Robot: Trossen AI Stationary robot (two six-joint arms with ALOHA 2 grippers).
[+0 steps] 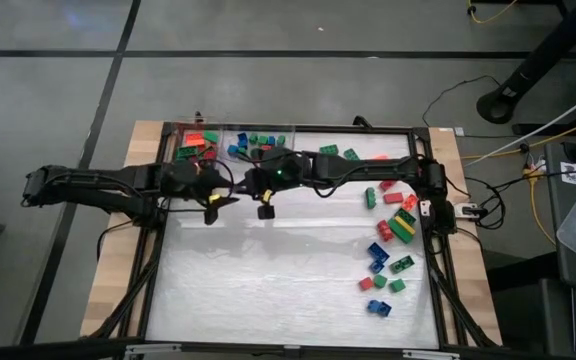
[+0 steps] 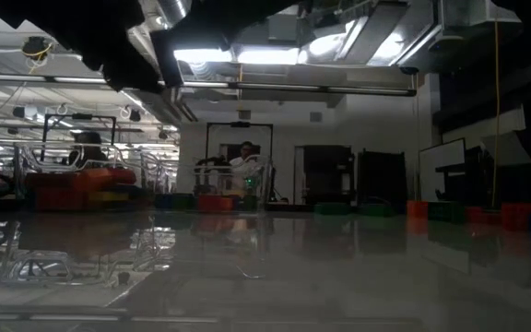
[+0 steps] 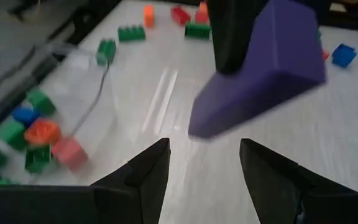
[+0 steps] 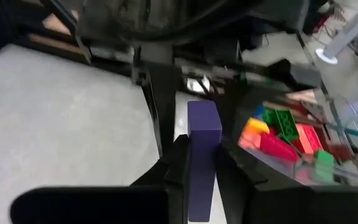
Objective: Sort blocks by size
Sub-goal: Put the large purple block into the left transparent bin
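A long purple block (image 4: 202, 146) hangs above the white mat, with my right gripper (image 4: 201, 168) shut on it near the table's middle (image 1: 265, 206). My left gripper (image 3: 204, 158) stands open and empty just to its left (image 1: 213, 208), its fingers pointing at the purple block (image 3: 260, 74). Several loose blocks (image 1: 393, 230) in red, green, blue and yellow lie on the mat at the right. More blocks (image 3: 36, 134) sit in clear bins at the far edge. My right gripper pinches the purple block's two long side faces (image 4: 202, 180) between its two fingers. The block lies along the fingers and sticks out past their tips. It is lifted clear of the mat and tilted, one end lower (image 3: 207, 121).
Two clear bins (image 1: 200, 146) (image 1: 263, 143) with blocks stand at the mat's far left. A black frame (image 1: 438, 250) borders the mat. The mat's near left is bare. Cables and equipment lie to the table's right.
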